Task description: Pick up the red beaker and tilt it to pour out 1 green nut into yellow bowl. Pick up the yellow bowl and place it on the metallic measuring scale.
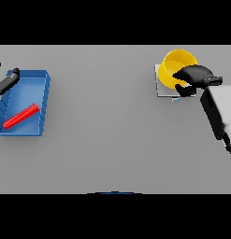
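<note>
The yellow bowl (175, 65) sits tilted over the metallic measuring scale (161, 91) at the back right. My right hand (195, 76) grips the bowl's near right rim, fingers and thumb curled round it. The red beaker (21, 116) lies on its side inside the blue tray (44, 100) at the left. My left hand (6, 83) rests at the tray's back left corner with its fingers straight and nothing in them. No green nut shows; the bowl's inside is partly hidden by my right hand.
The blue tray takes up the left edge of the grey table. My right forearm (219, 111) slants in from the lower right towards the scale.
</note>
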Controlling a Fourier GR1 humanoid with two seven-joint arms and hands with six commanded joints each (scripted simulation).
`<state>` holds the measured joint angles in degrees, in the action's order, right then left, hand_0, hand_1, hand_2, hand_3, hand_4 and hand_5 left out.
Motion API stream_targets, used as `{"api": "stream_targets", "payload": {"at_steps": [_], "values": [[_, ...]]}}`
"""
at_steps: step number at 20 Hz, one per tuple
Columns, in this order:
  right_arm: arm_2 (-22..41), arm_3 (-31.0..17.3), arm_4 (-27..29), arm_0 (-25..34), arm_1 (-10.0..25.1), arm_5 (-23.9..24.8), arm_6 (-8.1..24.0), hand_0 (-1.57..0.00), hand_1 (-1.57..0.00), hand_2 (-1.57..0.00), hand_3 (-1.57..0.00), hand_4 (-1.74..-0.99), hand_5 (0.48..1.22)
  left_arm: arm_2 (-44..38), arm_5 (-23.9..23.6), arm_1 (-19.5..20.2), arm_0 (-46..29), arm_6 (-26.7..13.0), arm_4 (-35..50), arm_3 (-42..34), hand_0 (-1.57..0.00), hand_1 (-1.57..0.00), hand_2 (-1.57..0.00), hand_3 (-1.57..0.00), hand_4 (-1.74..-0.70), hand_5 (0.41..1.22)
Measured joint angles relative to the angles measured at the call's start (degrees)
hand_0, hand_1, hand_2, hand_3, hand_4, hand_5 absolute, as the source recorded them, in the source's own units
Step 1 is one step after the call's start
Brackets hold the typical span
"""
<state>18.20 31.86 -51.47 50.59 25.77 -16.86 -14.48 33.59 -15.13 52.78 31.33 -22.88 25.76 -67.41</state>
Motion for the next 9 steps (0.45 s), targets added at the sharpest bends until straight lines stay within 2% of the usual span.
{"api": "stream_targets", "payload": {"at_steps": [1,2,5,9], "values": [[0.37,0.25,-0.23,0.26,0.82,-0.31,-1.63,-0.24,-0.38,-0.52,-0.53,-1.501,0.877,0.07,-0.14,-0.18,-0.03,0.21,-0.15,0.11,0.0,0.0,0.0,0.0,-0.72,0.708],[0.69,-0.19,-0.76,0.69,0.67,-0.07,-1.16,-0.19,-0.3,-0.45,-0.49,-1.485,0.859,0.11,0.08,-0.65,0.37,0.3,-0.23,0.89,0.0,0.0,0.0,0.0,-0.72,0.705],[1.29,-1.2,-1.36,0.53,0.63,0.64,-2.83,-0.1,-0.16,-0.25,-0.38,-1.442,0.814,0.11,-0.41,-0.15,-0.5,0.43,-0.21,-0.02,0.0,0.0,0.0,0.0,-0.72,0.699],[1.07,-1.44,-1.1,0.91,0.4,-1.19,-0.79,-0.04,-0.06,-0.1,-0.27,-1.41,0.759,-0.03,-0.26,0.01,-0.29,0.49,-0.21,0.27,0.0,0.0,0.0,0.0,-0.72,0.693]]}}
